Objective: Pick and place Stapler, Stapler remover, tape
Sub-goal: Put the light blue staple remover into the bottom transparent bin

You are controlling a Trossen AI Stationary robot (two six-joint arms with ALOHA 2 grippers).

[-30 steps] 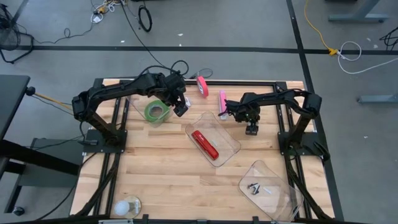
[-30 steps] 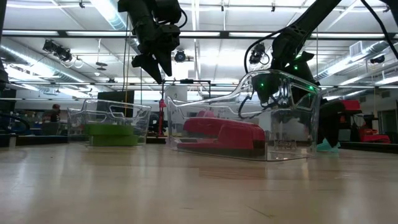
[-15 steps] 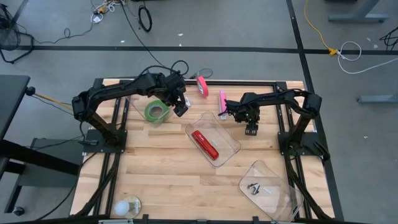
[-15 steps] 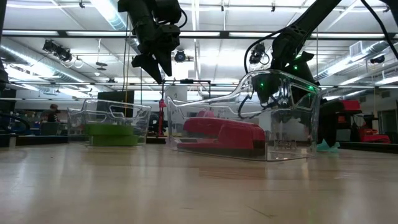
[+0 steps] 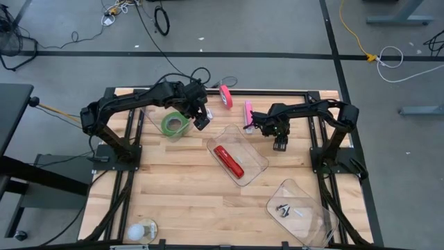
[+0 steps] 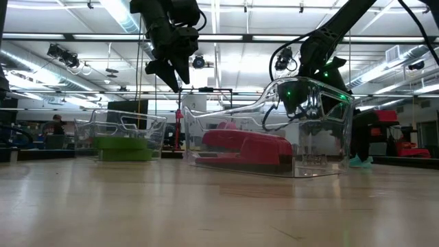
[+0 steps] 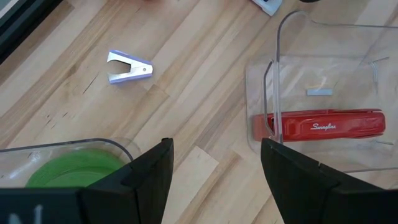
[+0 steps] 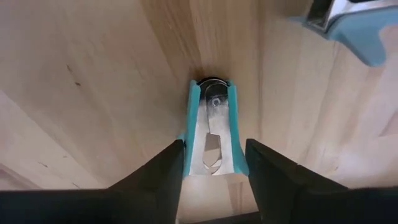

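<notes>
While the bench (image 5: 180,187) was seen from above, the red stapler (image 5: 228,160) lay in a clear tray (image 5: 258,164) near its middle, the green tape (image 5: 173,124) in a tray toward the far left edge, with the left gripper (image 5: 202,122) beside it and the right gripper (image 5: 279,144) toward the far right edge. In the left wrist view, that gripper's fingers (image 7: 140,180) were spread wide with nothing held, above bare wood between tape (image 7: 71,169) and stapler (image 7: 323,126), a staple remover (image 7: 128,66) lying apart. In the right wrist view, a teal staple remover (image 8: 211,130) was seen between parted fingers (image 8: 155,180); it was gripped.

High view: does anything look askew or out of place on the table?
The clear bin holding the red stapler sits diagonal to the table edges. A pale staple remover lies loose on the wood, outside any bin. The right tool grips a teal staple remover; the left tool hangs open. Nothing looks spilled.
</notes>
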